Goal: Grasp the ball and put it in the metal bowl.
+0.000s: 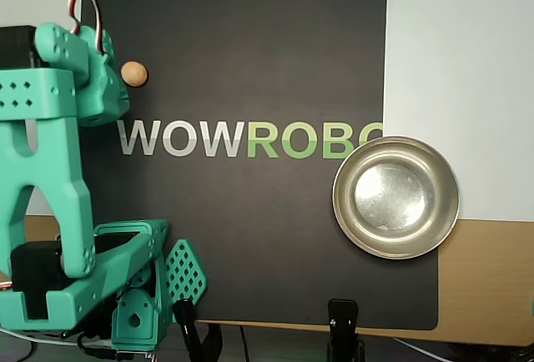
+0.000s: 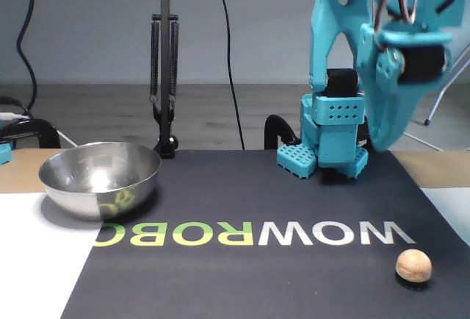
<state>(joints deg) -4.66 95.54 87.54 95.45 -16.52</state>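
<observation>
The ball (image 1: pixel 133 73) is a small tan sphere resting on the black mat near its far left corner in the overhead view. In the fixed view the ball (image 2: pixel 413 265) lies at the lower right. The metal bowl (image 1: pixel 396 198) stands on the mat's right edge, and in the fixed view the metal bowl (image 2: pixel 100 176) is on the left; nothing lies in it. My teal gripper (image 2: pixel 383 142) hangs point down, well above the mat and behind the ball, jaws together with nothing held. From above, the wrist (image 1: pixel 88 82) sits just left of the ball and hides the fingers.
The black mat (image 1: pixel 250 37) carries WOWROBO lettering across its middle. The arm's base (image 1: pixel 138 295) and two clamps (image 1: pixel 344 329) sit at the mat's near edge. A lamp stand (image 2: pixel 164 76) rises behind the bowl. White sheets flank the mat.
</observation>
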